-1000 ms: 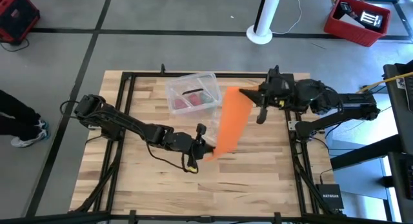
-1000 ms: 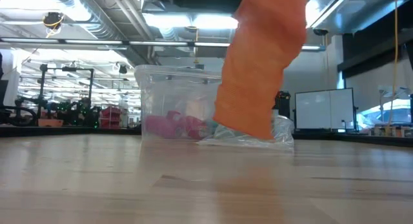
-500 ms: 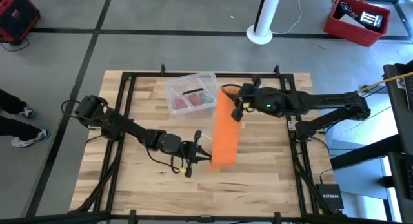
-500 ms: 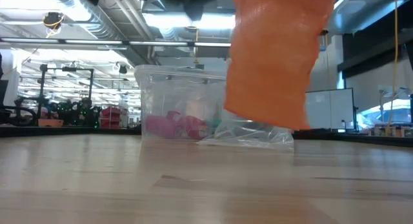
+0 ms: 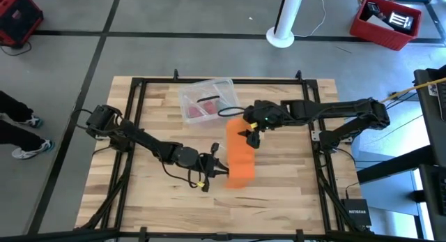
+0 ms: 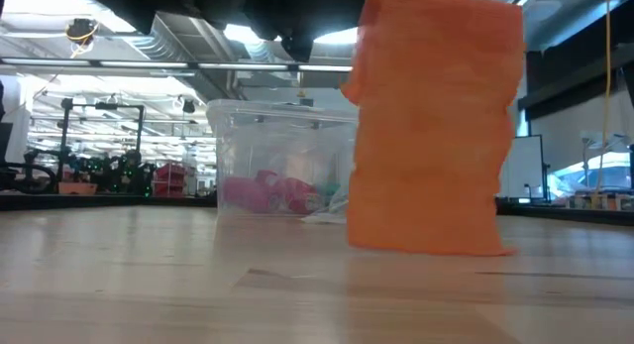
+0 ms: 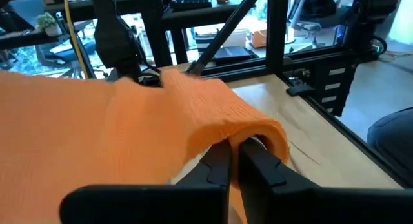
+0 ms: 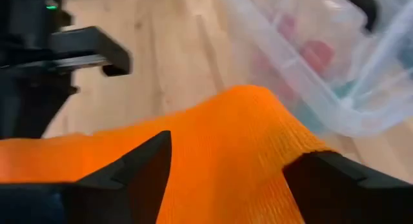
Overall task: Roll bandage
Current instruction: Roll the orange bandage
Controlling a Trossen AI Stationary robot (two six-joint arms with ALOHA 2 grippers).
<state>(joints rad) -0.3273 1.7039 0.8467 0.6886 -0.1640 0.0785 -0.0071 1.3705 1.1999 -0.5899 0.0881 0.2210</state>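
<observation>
Bandage: long axis runs from the shut left gripper, pinching its near-edge end, to the wide-open right gripper at its far-edge end, mid-table.

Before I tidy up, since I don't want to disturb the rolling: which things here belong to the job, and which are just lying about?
In the job:
- bandage
- left end effector, shut on the bandage's end
- right end effector, open over the bandage

Lying about:
- clear box
- red crate on the floor

Left hand pinched closed; right hand spread wide.
</observation>
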